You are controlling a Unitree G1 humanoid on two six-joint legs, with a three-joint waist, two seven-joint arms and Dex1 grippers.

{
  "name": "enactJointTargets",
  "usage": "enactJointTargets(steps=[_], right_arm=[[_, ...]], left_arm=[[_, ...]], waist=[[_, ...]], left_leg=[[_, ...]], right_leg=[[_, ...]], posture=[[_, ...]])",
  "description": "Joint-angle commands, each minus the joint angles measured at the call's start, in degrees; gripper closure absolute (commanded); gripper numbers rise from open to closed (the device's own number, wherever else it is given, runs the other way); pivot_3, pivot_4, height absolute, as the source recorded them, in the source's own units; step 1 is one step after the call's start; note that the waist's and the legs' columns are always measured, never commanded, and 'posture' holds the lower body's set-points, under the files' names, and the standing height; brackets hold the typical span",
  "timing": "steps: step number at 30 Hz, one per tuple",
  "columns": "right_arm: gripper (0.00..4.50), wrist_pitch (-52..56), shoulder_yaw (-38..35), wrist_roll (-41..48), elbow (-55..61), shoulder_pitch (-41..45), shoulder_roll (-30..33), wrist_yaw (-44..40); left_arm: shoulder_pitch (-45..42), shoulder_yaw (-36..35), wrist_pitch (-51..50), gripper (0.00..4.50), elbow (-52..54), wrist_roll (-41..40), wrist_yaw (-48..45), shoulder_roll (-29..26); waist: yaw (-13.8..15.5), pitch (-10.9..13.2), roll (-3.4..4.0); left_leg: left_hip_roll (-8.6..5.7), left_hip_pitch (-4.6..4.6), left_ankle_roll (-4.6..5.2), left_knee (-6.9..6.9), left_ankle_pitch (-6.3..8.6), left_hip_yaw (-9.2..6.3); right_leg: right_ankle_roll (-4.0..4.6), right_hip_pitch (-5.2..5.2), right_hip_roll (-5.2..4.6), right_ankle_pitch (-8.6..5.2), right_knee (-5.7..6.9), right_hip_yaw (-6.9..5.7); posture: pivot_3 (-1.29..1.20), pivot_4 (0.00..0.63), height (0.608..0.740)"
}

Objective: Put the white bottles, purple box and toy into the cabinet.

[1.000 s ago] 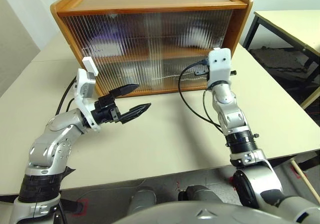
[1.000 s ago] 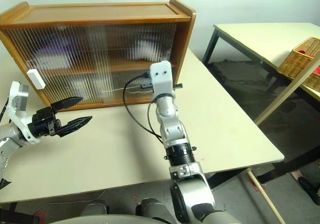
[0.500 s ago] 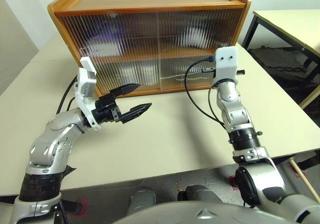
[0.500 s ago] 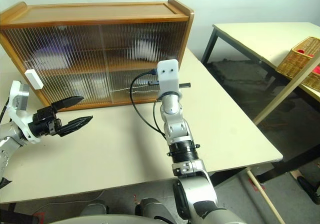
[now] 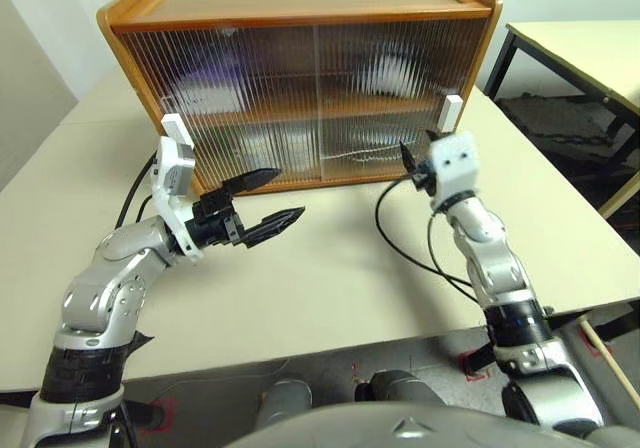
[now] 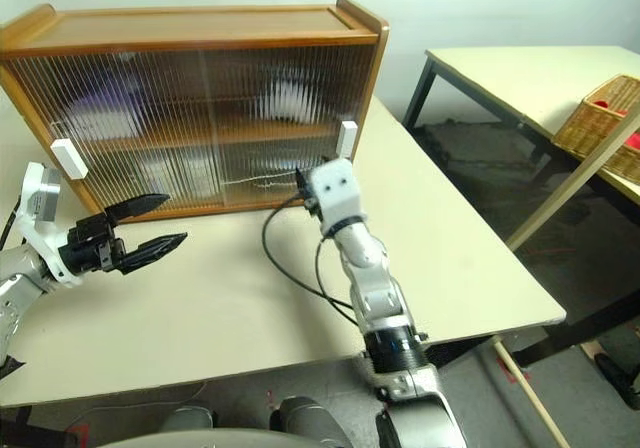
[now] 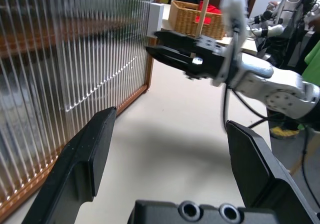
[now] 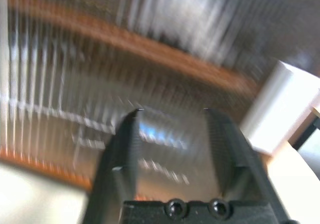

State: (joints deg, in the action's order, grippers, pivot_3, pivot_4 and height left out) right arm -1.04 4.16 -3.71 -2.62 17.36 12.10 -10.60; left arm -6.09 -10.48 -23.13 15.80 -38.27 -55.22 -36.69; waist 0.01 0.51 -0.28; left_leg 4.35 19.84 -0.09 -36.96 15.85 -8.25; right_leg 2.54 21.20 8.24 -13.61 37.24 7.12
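Our right gripper (image 8: 172, 151) has its two black fingers parted with nothing between them — through the gap we see only the ribbed pane of the cabinet (image 5: 300, 13). It floats just in front of the right-hand sliding door, near the white handle (image 5: 453, 112) at that door's outer edge, touching neither. Our left gripper (image 5: 262, 200) is spread wide and empty as well, hovering above the table (image 5: 330, 268) in front of the cabinet's left door, close to its own white handle (image 6: 68, 157).

From the left wrist we look across at the right gripper beside the cabinet's right edge, its fingers apart.

Both sliding doors stand shut across the cabinet's front. Behind the ribbing we can make out a purple blur (image 5: 215, 80) on the upper shelf at the left — likely the purple box, though the pane smears it too much to be sure — and a pale white shape (image 5: 385, 68) on the upper shelf at the right, which we cannot identify through the ribbing. The bottles and the toy we cannot pick out.

Off to the right, a second table (image 6: 520, 73) carries a wicker basket (image 6: 605, 118) with something red in it.
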Motion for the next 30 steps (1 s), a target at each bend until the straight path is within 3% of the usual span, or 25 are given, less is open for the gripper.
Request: enactJointTargets(steps=[1, 3, 10, 15, 25, 30], right_arm=[[0.61, -1.12, -2.78, 3.35, 3.92, -3.83, 1.84, -2.74], [0.06, -2.12, -4.56, 4.92, 3.17, -5.06, 2.68, -3.51], [0.06, -7.20, -12.06, 12.37, -8.85, -4.94, 5.22, -8.91], [0.06, -11.98, -14.21, 14.57, -19.16, -3.20, 7.71, -13.83], [0.06, -16.64, -16.45, 17.16, -31.26, -1.57, 9.73, -20.77], [0.06, -18.24, -17.10, 16.97, -34.59, -0.68, 10.67, -21.87]], left_arm=[[0.82, -0.62, 0.40, 0.00, -0.40, 0.05, 0.04, 0.16], [1.05, -1.10, 0.71, 0.00, -0.87, -0.02, 0.35, 0.48], [3.25, -3.65, 4.41, 0.00, -5.99, 1.40, 1.31, 2.09], [7.13, -6.66, 8.21, 0.00, -8.69, 2.63, 4.46, 4.69], [10.74, -19.49, 26.63, 0.00, -21.02, 13.14, 25.32, 12.57], [12.59, -21.22, 29.75, 0.00, -24.03, 13.04, 26.13, 12.92]], waist=[[-0.07, 0.00, -0.01], [-0.14, 0.00, -0.01], [-0.61, -0.02, -0.04], [-0.71, 0.00, 0.00], [-0.60, 0.00, 0.01], [-0.46, 0.02, -0.01]], left_leg=[[0.00, -0.04, 0.00, -0.02, 0.00, 0.00], [-0.02, -0.11, 0.00, -0.05, 0.00, 0.01], [-0.05, -0.80, 0.01, 0.03, -0.01, -0.02], [-0.05, -0.75, 0.00, 0.13, 0.00, -0.02], [-0.06, -0.78, 0.04, 0.25, 0.03, 0.07], [-0.09, -0.89, 0.04, 0.21, 0.03, 0.09]], right_leg=[[0.00, -0.06, 0.00, -0.01, 0.00, 0.00], [-0.01, -0.14, 0.00, 0.00, 0.00, 0.01], [0.39, -0.73, 0.00, -0.24, 0.00, 0.07], [0.49, -0.67, -0.04, -0.36, -0.03, 0.12], [-0.02, -0.72, -0.02, -0.40, -0.03, 0.11], [0.31, -0.85, -0.05, -0.59, -0.03, 0.17]], posture=[[-0.01, 0.000, 0.740], [-0.01, 0.000, 0.740], [-0.01, 0.000, 0.740], [-0.01, 0.000, 0.740], [0.01, 0.000, 0.740], [0.02, 0.003, 0.740]])
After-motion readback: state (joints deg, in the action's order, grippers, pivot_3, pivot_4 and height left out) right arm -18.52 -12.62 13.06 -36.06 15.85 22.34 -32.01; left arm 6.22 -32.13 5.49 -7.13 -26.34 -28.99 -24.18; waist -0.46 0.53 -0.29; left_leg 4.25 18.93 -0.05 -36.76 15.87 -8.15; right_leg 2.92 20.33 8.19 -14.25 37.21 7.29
